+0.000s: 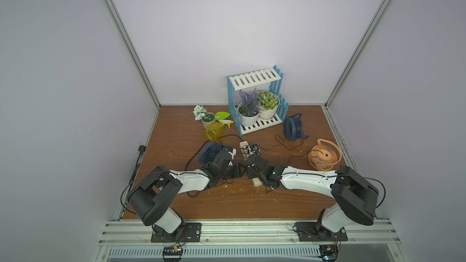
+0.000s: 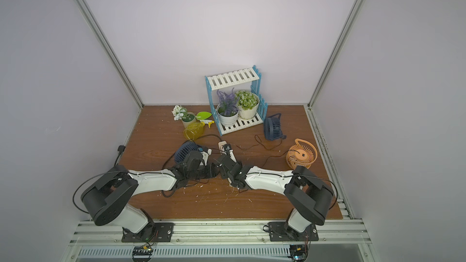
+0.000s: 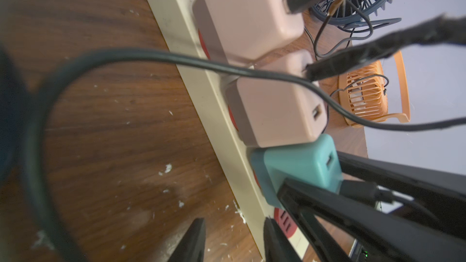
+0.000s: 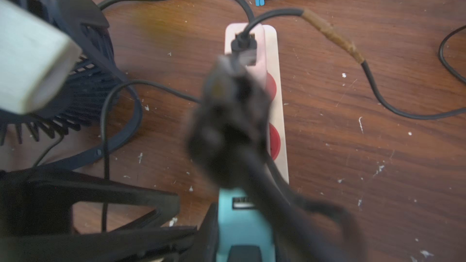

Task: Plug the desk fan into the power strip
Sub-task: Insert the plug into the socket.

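Right gripper is pinching a teal plug adapter by its sides and holding it against the power strip, right next to two pink adapters sitting in the sockets further along. Whether the teal adapter's prongs are fully in cannot be told.

Left gripper is hanging half spread and gripping nothing. One fingertip is over the wooden surface and the other is over the strip's edge, near the last red socket.

The power strip is lying flat in the middle of the surface, directly beneath both grippers, which are hiding much of it in both top views. A dark blue fan is standing just beside the left gripper, and its thin cord probably leads to the adapter.

To do this step well, the right gripper should be pushing straight down, square to the socket. The left should be steadying the strip against sliding or tipping, with loose cords kept out from under the adapter.
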Robot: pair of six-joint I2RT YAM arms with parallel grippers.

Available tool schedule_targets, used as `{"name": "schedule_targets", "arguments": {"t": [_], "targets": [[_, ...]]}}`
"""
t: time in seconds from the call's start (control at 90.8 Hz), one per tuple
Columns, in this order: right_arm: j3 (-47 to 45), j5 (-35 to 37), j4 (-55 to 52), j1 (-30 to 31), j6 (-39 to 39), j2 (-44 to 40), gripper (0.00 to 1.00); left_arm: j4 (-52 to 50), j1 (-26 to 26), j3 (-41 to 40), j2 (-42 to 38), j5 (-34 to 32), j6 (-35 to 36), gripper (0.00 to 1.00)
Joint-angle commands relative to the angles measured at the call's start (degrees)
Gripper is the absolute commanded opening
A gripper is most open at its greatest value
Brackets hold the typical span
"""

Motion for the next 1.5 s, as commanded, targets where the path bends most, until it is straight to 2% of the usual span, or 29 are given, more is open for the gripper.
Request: {"name": "schedule_targets", "arguments": {"t": [0.0,0.044,0.132,0.231,0.308,0.385,0.473,0.572,0.65,0.793,0.958,1.112,1.156,1.233,1.266,1.343,1.387,1.486], "targets": [[-12.5,-17.5,-23.0,1.4,4.4,8.5,0.00,0.3,-0.1,-1.6,-1.4,0.8,1.7,0.41],[-10.8,-15.5,-23.9,1.3,3.8,9.4,0.00,0.3,0.0,-1.7,-1.4,1.0,1.7,0.41],[-4.3,-14.5,-28.9,1.1,0.3,16.4,0.00,0.4,0.0,-1.6,-1.5,1.4,1.8,0.41],[-9.5,-18.8,-24.5,2.6,4.3,15.9,0.00,0.3,0.1,-2.2,-2.8,0.8,1.9,0.41],[-12.7,-18.5,-21.0,2.7,6.8,13.2,0.00,0.4,0.3,-2.8,-3.7,-0.1,2.2,0.41],[-10.8,-18.3,-21.5,2.0,5.3,17.1,0.00,0.3,0.7,-2.7,-4.1,0.2,2.3,0.41],[-12.4,-21.4,-19.9,2.1,5.8,20.8,0.00,0.1,1.0,-3.0,-5.2,0.7,2.3,0.41],[-16.0,-21.6,-16.3,1.3,8.5,16.9,0.00,-1.0,1.2,-3.0,-5.9,0.2,3.5,0.41],[-14.2,-21.5,-17.7,-0.3,6.2,17.8,0.00,-1.2,1.5,-2.9,-5.7,0.4,4.2,0.41],[-12.9,-19.8,-19.5,0.3,5.8,16.2,0.00,-1.5,2.0,-2.8,-5.4,0.9,4.2,0.41],[-8.0,-16.5,-25.4,0.3,3.3,12.3,0.00,-1.6,2.4,-2.8,-5.2,0.9,4.0,0.41],[-2.0,-14.2,-26.1,0.7,1.9,6.8,0.00,-1.9,2.4,-2.9,-5.7,0.5,3.9,0.41],[0.6,-12.4,-26.8,0.7,1.5,5.1,0.10,-2.4,2.5,-2.8,-5.9,0.5,3.9,0.41],[6.2,-9.6,-28.7,0.7,0.0,3.0,0.36,-3.2,2.5,-2.7,-6.5,0.1,4.0,0.42],[8.6,-9.0,-29.3,0.7,-0.9,2.5,0.44,-3.7,2.5,-2.4,-6.8,0.0,4.2,0.42],[13.2,-8.3,-30.2,0.6,-2.4,1.1,0.60,-5.3,2.6,-1.9,-7.8,-0.4,4.7,0.42],[14.8,-8.2,-30.3,0.7,-2.9,-0.4,0.65,-6.4,2.6,-1.6,-8.5,-0.9,5.2,0.43],[14.7,-7.5,-29.4,0.7,-3.0,-5.5,0.81,-8.2,2.6,-1.0,-10.7,-1.9,6.3,0.44]]}}
